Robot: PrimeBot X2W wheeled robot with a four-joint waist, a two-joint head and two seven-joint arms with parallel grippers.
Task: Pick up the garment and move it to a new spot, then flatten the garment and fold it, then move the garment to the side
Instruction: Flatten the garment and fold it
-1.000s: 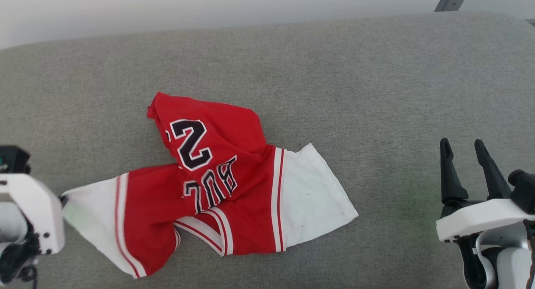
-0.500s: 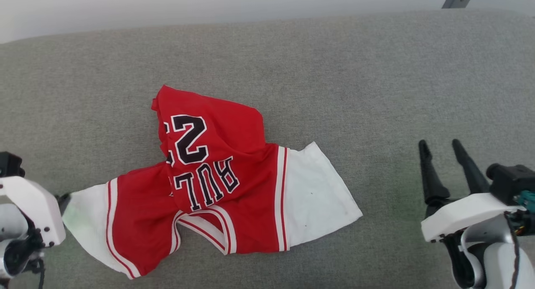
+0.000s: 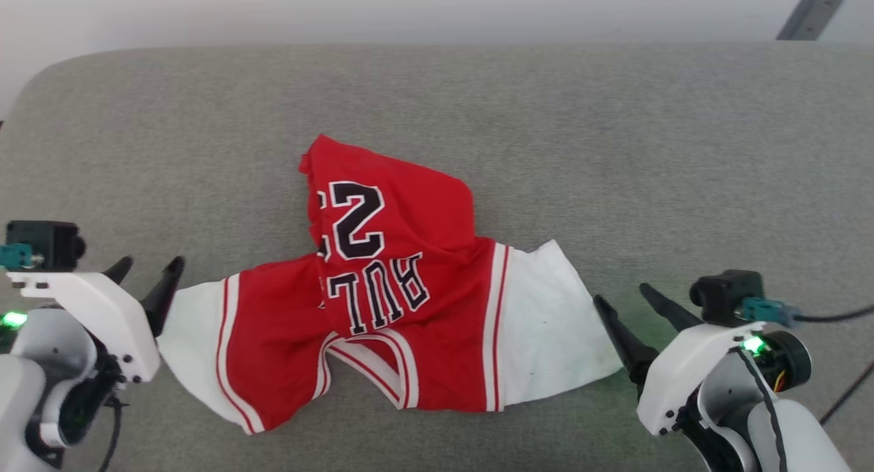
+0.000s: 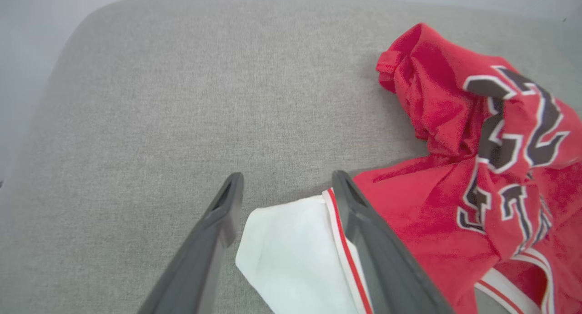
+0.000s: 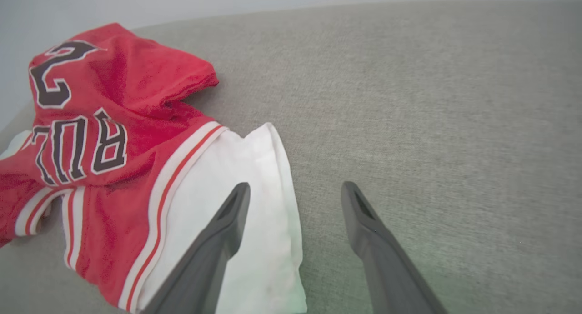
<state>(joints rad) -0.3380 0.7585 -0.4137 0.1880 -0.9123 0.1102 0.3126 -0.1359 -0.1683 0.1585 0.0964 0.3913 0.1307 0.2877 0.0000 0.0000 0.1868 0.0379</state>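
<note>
Two end effectors, both open, nothing gripped. Garment (image 3: 410, 253) lies crumpled mid grey fabric-covered surface (image 3: 614, 151), red body bunched up w/ black "2" and "BUL" letters on top, white sleeves spread out to either side.

L end effector (image 3: 150, 270) sits just beside L sleeve (image 3: 191, 322). In L wrist view the end effector (image 4: 287, 182) has its fingers apart either side of the sleeve corner (image 4: 291, 246), one finger over the striped trim. Contact: can't tell.

R end effector (image 3: 621, 298) sits at edge of R sleeve (image 3: 553, 322). In R wrist view the end effector (image 5: 295, 189) straddles the sleeve edge (image 5: 236, 205), one finger over white cloth, the other over bare surface.
</note>
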